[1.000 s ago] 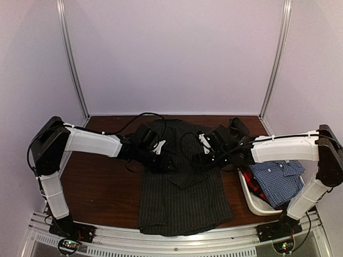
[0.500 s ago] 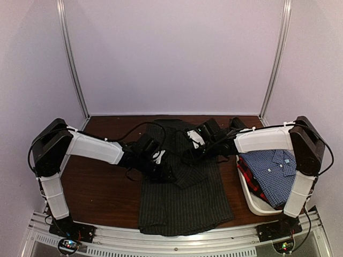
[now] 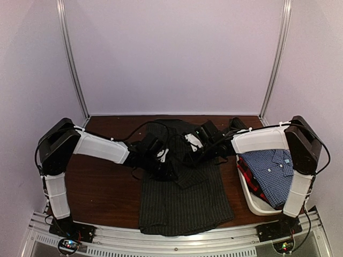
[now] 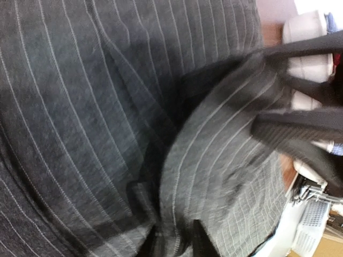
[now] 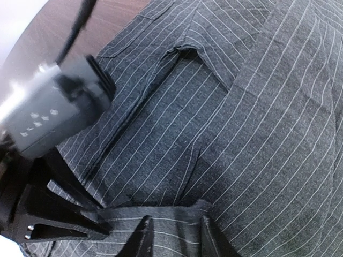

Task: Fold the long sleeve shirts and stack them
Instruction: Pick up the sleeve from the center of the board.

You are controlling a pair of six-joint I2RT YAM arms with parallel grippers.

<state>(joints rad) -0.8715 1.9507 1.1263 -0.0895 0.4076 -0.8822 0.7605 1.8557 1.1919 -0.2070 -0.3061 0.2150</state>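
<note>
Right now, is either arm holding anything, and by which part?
Not yet; both are closing on the black pinstriped shirt. The left gripper is closing on a raised ridge of cloth near its middle; the right gripper is closing around a folded edge close by.

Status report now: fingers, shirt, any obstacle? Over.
Left fingers and right fingers are each closing on a fold of the black pinstriped cloth shirt. Blue-white checked shirt lies in white plastic tub. No obstacle seen.

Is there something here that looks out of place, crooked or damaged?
Nothing is spilled or torn. The black striped shirt is bunched at its middle, where the left gripper and right gripper meet it, leaving a crooked flap. The blue checked shirt and red shirt lie in the tub.
</note>
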